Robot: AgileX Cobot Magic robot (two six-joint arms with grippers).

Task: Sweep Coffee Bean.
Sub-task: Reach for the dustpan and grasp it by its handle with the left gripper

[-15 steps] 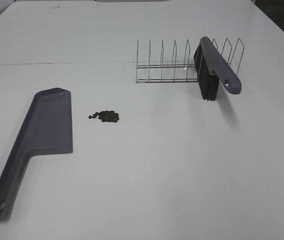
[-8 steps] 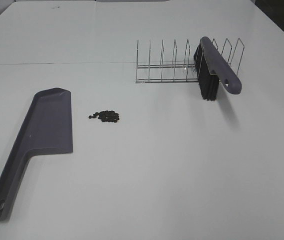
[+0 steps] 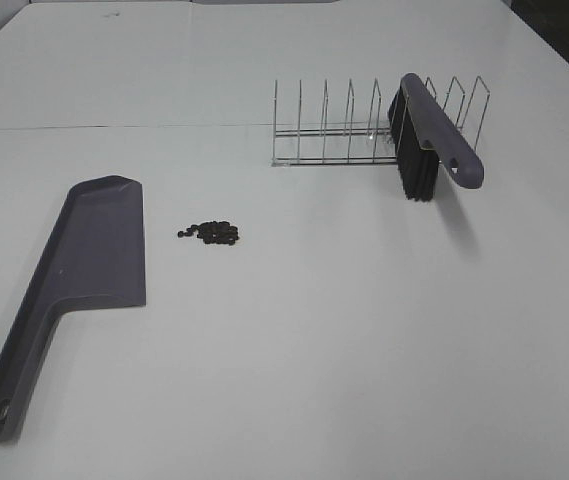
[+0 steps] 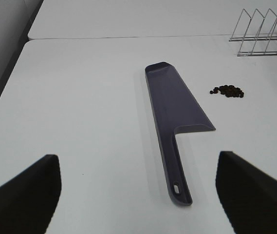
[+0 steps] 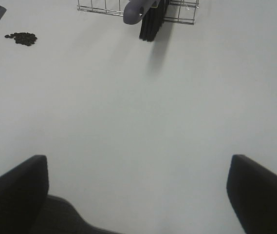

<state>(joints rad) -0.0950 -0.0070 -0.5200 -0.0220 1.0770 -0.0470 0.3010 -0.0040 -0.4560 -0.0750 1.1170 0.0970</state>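
A small pile of dark coffee beans (image 3: 211,232) lies on the white table, just right of the grey-purple dustpan (image 3: 79,270). The dustpan lies flat, handle toward the front left. The brush (image 3: 429,135), grey handle and black bristles, rests in the wire rack (image 3: 364,130) at the back right. Neither gripper shows in the high view. In the left wrist view the open left gripper (image 4: 138,195) hovers short of the dustpan's (image 4: 175,112) handle, beans (image 4: 227,90) beyond. In the right wrist view the open right gripper (image 5: 138,195) is well back from the brush (image 5: 148,14), the beans (image 5: 22,38) far off to one side.
The wire rack (image 4: 262,31) has several upright dividers. A seam between two white tabletops (image 3: 114,127) runs across the back. The table's front edge shows in the right wrist view (image 5: 80,219).
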